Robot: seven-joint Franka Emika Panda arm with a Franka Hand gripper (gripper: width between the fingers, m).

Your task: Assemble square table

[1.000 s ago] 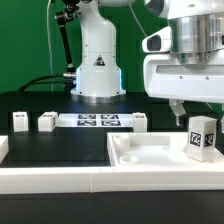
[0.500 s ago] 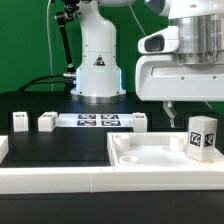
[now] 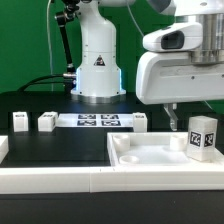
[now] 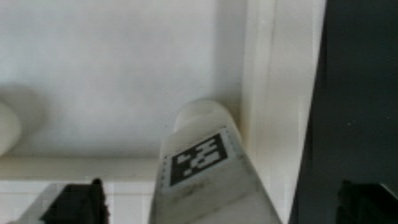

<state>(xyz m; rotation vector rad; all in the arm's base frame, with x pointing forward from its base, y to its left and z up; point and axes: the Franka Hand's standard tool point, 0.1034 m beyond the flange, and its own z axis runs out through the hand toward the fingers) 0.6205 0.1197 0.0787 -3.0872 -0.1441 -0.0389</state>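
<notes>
The white square tabletop point(image 3: 150, 160) lies tray-like at the exterior view's lower right. One tagged white leg point(image 3: 202, 135) stands upright on its right part. My gripper point(image 3: 193, 108) hangs open just above that leg, not touching it. In the wrist view the leg point(image 4: 210, 155) rises between my two dark fingertips point(image 4: 79, 204), with gaps on both sides, over the tabletop point(image 4: 107, 80). Three more legs lie on the black table: two at the left point(image 3: 18, 121) point(image 3: 46, 121) and one near the middle point(image 3: 142, 121).
The marker board point(image 3: 95, 120) lies flat between the legs, in front of the robot base point(image 3: 98, 60). A long low white border wall point(image 3: 50, 182) runs along the front. A white block point(image 3: 3, 150) sits at the left edge.
My gripper has turned in place. The leg on the tabletop has stayed in place.
</notes>
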